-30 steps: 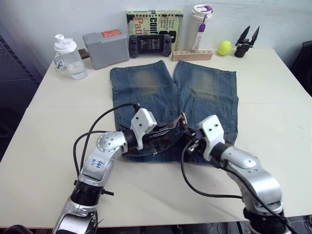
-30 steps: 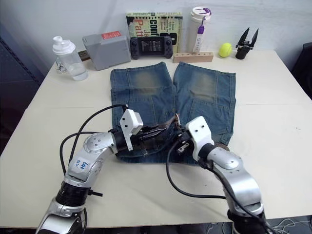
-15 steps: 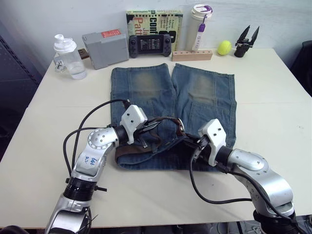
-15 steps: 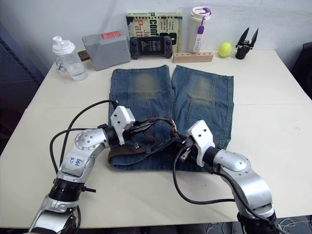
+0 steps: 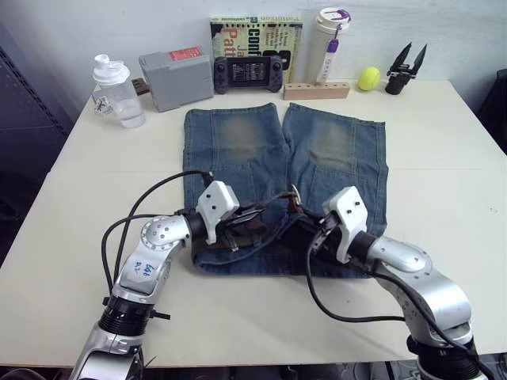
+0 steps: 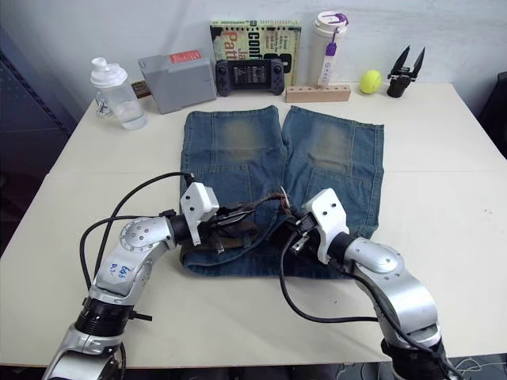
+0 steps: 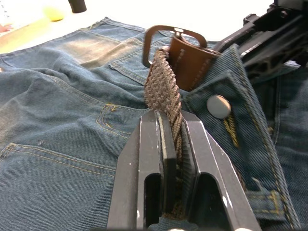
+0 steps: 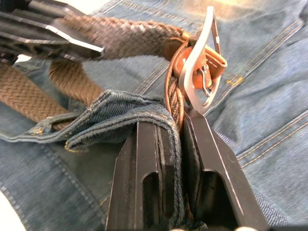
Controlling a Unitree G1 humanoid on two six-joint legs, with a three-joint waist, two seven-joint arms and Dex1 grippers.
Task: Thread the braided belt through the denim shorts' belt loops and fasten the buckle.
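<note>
- denim shorts point(image 5: 285, 158) lie flat mid-surface, waistband toward the near edge, legs toward the far edge.
- left hand point(image 7: 174, 144) is clenched on the braided belt point(image 7: 162, 86), just short of the buckle point(image 8: 199, 72).
- right hand point(image 8: 174, 144) is clamped on the waistband edge, with a bit of belt strap pinched in alongside it.
- Buckle stands lifted off the denim at the waist centre, between the two hands. Belt runs along the waistband; I can't tell how many belt loops it passes.
- Step in hand, my read: closing the buckle. Keep the right hand's grip firm so the waistband doesn't bunch, feed the strap straight into the frame, keep the prong clear until the strap is through.
- Risk: braid twists or snags on the prong; the snap button point(image 7: 220, 106) sits close by.
- Far edge: bottle point(image 5: 115, 91), grey box point(image 5: 176, 75), game controller point(image 5: 247, 73), book point(image 5: 255, 32), tumbler point(image 5: 331, 43), wooden block point(image 5: 317, 89), yellow ball point(image 5: 367, 77), spare gripper point(image 5: 405, 67). All well apart from the work, nothing in the way.
</note>
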